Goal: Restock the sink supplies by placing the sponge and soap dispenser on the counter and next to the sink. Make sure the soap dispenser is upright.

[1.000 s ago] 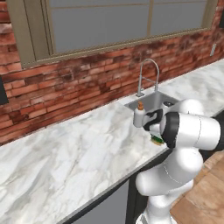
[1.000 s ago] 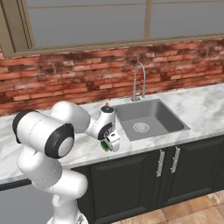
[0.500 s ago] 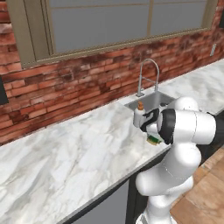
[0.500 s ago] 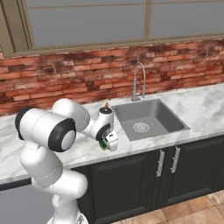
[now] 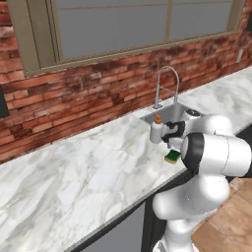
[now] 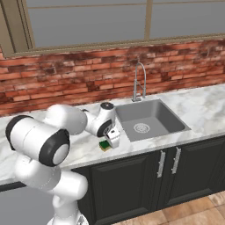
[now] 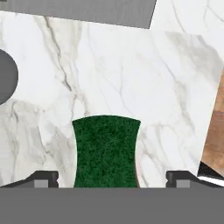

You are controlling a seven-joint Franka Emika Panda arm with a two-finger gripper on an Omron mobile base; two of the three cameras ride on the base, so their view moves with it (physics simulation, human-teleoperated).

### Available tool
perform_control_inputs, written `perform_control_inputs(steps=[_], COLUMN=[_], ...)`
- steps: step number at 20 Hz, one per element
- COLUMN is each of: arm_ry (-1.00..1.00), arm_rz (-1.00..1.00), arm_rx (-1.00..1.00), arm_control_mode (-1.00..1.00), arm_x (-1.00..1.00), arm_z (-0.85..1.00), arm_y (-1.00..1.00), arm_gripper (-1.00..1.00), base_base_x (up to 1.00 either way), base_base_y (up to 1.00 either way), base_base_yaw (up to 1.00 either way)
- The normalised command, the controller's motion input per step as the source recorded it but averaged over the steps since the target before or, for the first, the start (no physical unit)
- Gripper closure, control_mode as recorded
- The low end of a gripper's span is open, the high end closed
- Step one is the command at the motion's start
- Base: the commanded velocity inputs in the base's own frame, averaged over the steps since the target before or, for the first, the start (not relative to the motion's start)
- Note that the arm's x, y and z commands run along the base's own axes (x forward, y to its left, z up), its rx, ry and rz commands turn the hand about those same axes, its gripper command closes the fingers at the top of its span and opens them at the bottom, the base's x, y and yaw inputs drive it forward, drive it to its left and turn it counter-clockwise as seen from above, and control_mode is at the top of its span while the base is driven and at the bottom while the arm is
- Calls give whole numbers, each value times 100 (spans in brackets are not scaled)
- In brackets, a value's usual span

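The sponge (image 7: 106, 151), green side up, lies flat on the counter (image 5: 88, 167) near its front edge, just left of the sink (image 5: 172, 112). My gripper (image 7: 111, 179) hangs straight over it, open, one fingertip (image 7: 43, 178) off each side of the sponge with a gap between. In the left base view the gripper (image 5: 170, 146) is right above the sponge (image 5: 173, 156). The soap dispenser (image 5: 156, 131) stands upright just behind, white with an orange pump. The right base view has the sponge (image 6: 104, 145) beside the gripper (image 6: 111, 141), left of the sink (image 6: 149, 118).
The arched chrome faucet (image 5: 165, 86) rises behind the basin against the brick wall. The counter's front edge and the wood floor (image 7: 214, 144) lie close to the sponge's right in the hand view. Dark cabinets (image 6: 167, 171) sit below the counter.
The jaws have opened and let go of the sponge, which now rests on the counter. The hand has risen slightly; the soap dispenser has not moved.
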Motion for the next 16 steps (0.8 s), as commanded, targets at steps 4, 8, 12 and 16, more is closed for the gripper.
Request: perform_control_inputs(steps=[4, 8, 12, 16], arm_ry=[-6, -6, -7, -10], arm_rz=[-3, -4, -5, -6], arm_rx=[1, 3, 0, 0], arm_control_mode=[-100, -100, -100, -100], arm_x=[-69, -72, -62, -44], arm_z=[84, 100, 100, 90], arm_y=[-45, -25, 2, 28], arm_gripper=[-100, -100, -100, -100], base_base_x=[0, 0, 0, 0], base_base_y=[0, 0, 0, 0], base_base_yaw=[0, 0, 0, 0])
